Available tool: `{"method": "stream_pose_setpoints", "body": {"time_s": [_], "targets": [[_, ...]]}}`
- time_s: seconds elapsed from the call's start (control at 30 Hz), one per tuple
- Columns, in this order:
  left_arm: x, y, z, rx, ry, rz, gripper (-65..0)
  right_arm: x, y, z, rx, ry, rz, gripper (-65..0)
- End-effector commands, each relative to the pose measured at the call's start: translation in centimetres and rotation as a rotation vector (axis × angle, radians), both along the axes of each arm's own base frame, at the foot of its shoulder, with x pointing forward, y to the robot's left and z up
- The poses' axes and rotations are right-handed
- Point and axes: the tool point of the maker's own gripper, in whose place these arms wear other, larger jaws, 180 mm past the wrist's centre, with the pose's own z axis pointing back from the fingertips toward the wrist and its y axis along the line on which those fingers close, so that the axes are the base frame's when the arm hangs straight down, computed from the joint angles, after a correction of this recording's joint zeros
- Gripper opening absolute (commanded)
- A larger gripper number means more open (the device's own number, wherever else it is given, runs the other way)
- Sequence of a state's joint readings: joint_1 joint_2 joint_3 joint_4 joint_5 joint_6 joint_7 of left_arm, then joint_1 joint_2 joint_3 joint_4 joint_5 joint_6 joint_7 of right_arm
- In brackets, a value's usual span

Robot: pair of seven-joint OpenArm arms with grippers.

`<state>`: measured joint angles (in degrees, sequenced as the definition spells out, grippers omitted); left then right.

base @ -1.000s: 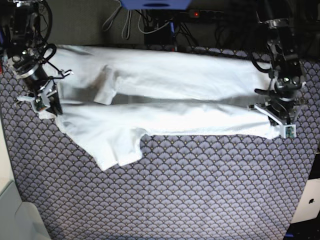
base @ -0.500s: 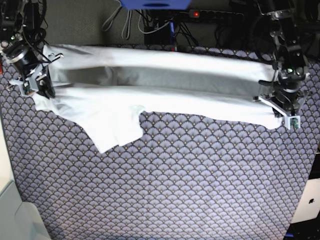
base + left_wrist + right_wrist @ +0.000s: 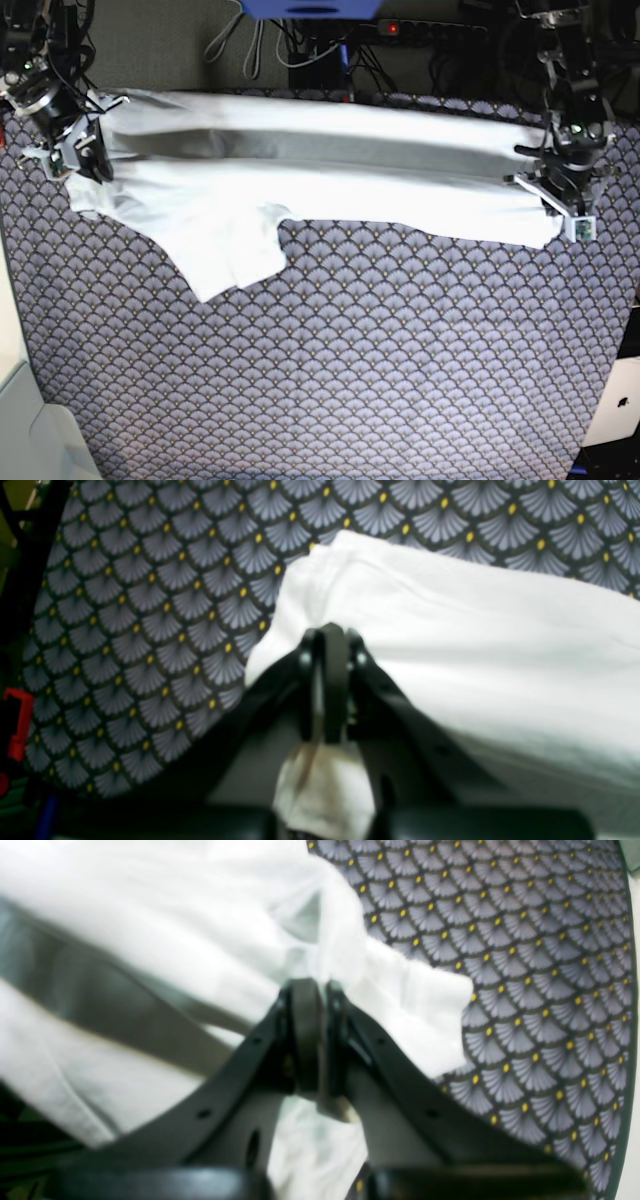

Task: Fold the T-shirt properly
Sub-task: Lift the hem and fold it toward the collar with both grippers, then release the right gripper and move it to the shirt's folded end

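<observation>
The white T-shirt (image 3: 320, 185) lies stretched across the far part of the patterned table, folded lengthwise, with a sleeve (image 3: 235, 265) hanging toward the near side at left. My left gripper (image 3: 562, 200) at the base view's right is shut on the shirt's right end; the left wrist view shows its fingers (image 3: 327, 680) pinching white cloth (image 3: 475, 645). My right gripper (image 3: 75, 160) at the base view's left is shut on the shirt's left end; the right wrist view shows its fingers (image 3: 310, 1035) closed on cloth (image 3: 175, 925).
The table cover (image 3: 350, 370) has a grey scale pattern with yellow dots. Cables and a power strip (image 3: 420, 28) lie behind the far edge. A pale surface (image 3: 25, 420) sits at the near left corner.
Both grippers have moved toward the far edge with the shirt's ends, pulling the near folded layer up and back. The shirt is now tauter and narrower.
</observation>
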<state>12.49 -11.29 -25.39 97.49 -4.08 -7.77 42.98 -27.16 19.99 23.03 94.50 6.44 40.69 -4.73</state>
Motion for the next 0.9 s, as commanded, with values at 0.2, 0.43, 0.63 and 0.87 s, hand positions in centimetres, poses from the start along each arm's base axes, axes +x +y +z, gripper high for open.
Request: {"method": "stream_pose_setpoints", "body": {"time_s": [0.2, 0.43, 0.63, 0.87], "targets": [[-0.2, 1.2, 0.4, 0.018, 0.081, 0.026, -50.7, 0.5, -0.6, 1.0, -0.011, -0.033, -0.004, -65.0], [-0.3, 1.2, 0.4, 0.019, 0.086, 0.027, -31.9, 0.0, -1.2, 0.1, -0.040, 0.025, -0.018, -53.5], [-0.3, 1.2, 0.3, 0.018, 0.087, 0.027, -31.9, -0.7, -1.7, -0.7, -0.068, 0.082, -0.026, -43.5], [-0.4, 1.2, 0.4, 0.020, 0.088, 0.023, -31.8, -2.2, -3.8, -0.4, -0.105, 0.102, -0.060, -41.5]]}}
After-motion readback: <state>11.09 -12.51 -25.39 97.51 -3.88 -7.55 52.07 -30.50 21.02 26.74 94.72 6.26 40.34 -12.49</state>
